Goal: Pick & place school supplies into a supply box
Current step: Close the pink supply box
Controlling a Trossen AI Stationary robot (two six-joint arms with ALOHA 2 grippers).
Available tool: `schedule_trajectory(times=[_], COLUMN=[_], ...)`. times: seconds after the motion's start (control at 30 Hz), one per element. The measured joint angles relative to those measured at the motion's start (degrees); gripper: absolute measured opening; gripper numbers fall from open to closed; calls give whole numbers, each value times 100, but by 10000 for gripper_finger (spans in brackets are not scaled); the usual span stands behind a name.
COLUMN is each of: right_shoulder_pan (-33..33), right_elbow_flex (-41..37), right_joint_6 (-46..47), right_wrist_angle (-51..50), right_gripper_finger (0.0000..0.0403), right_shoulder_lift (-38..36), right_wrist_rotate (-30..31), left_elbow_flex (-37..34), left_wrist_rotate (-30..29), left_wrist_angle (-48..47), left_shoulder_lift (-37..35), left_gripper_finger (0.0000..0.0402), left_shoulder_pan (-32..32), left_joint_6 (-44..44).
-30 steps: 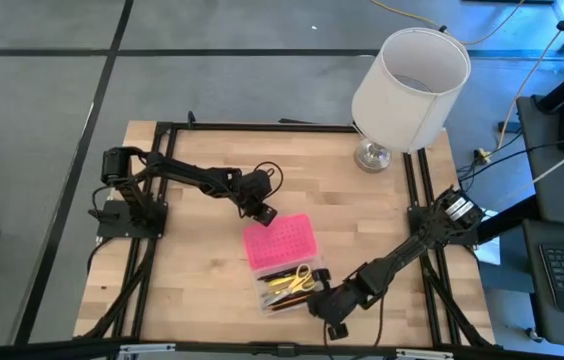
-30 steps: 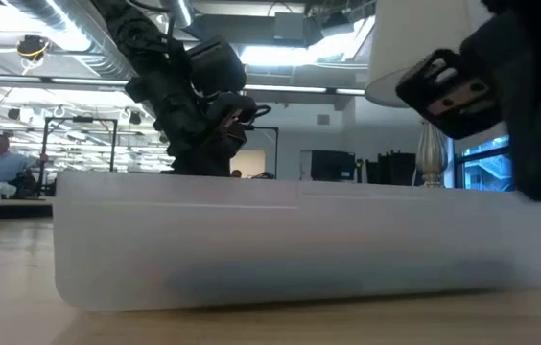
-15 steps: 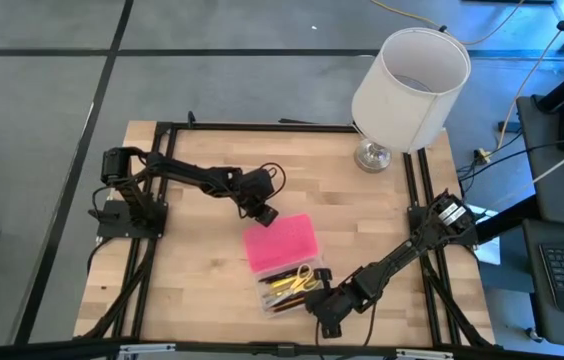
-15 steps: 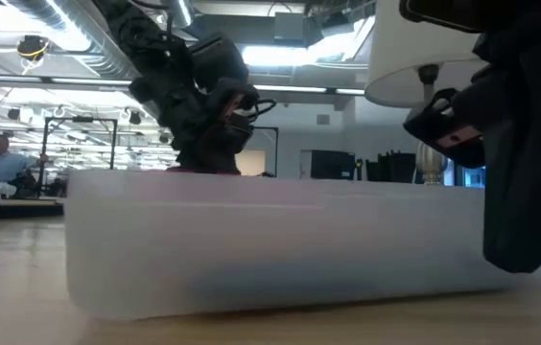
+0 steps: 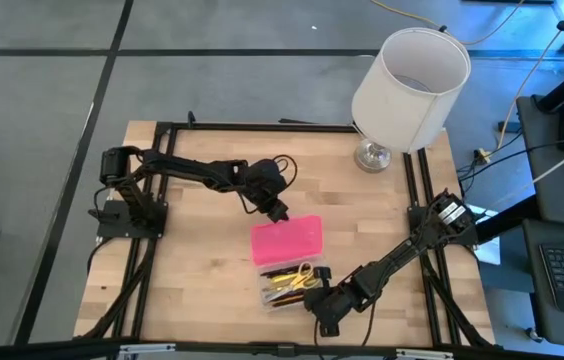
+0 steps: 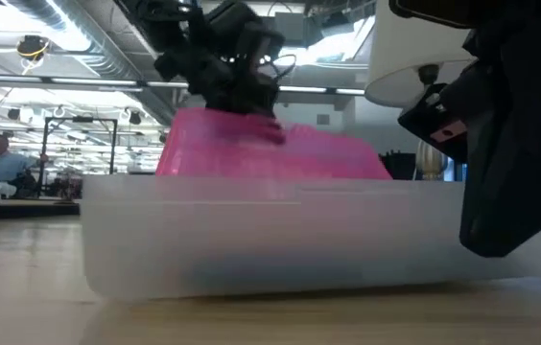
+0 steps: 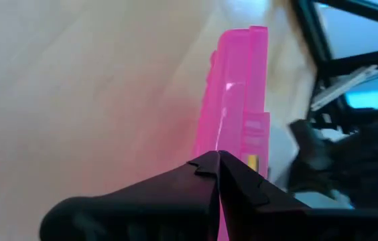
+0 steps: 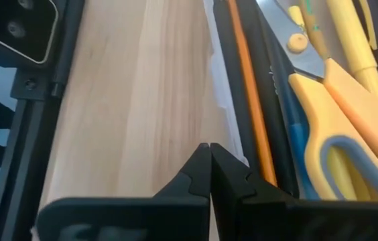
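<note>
just below centre of the high view we see the supply box (image 5: 288,262): its hot-pink lid (image 5: 286,241) is tilted up over a clear base holding pens and yellow-handled scissors (image 8: 350,117). the left gripper (image 5: 279,211), jaws closed, touches the lid's upper edge; the right gripper (image 5: 324,321), jaws closed and empty, sits beside the base's lower right corner.

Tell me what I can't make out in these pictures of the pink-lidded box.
- Translucent hot-pink hinged lid: left end effector sits at its far edge; the touch is hidden in the high view.
- Supplies in the clear plastic base: blurred in the low view.
- Yellow-handled scissors: cut off by the right wrist view's edge.
- Right end effector: contact with the base's wall unclear.
</note>
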Motion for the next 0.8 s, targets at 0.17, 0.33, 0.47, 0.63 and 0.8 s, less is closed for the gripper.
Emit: schedule_trajectory(times=[0.17,0.33,0.47,0.63,0.8], right_shoulder_pan=[-42,-113,-192,-226,-257], right_elbow_flex=[0,0,-6,-7,-9], right_joint_6=[-6,-48,-74,-74,-65], right_wrist_angle=[-61,-102,-172,-174,-141], right_gripper_finger=[2,2,2,2,2], right_shoulder_lift=[-2,-2,-2,0,0], right_wrist_rotate=[42,114,430,443,390], left_elbow_flex=[201,263,189,247,222], left_wrist_rotate=[329,413,156,-549,-1064], left_wrist_angle=[16,81,-255,-511,-688], left_shoulder_lift=[-115,-158,-72,-144,-64], left_gripper_finger=[3,3,3,3,3], left_shoulder_pan=[-148,-518,-993,-1472,-1805], left_joint_6=[-125,-369,-590,-737,-905])
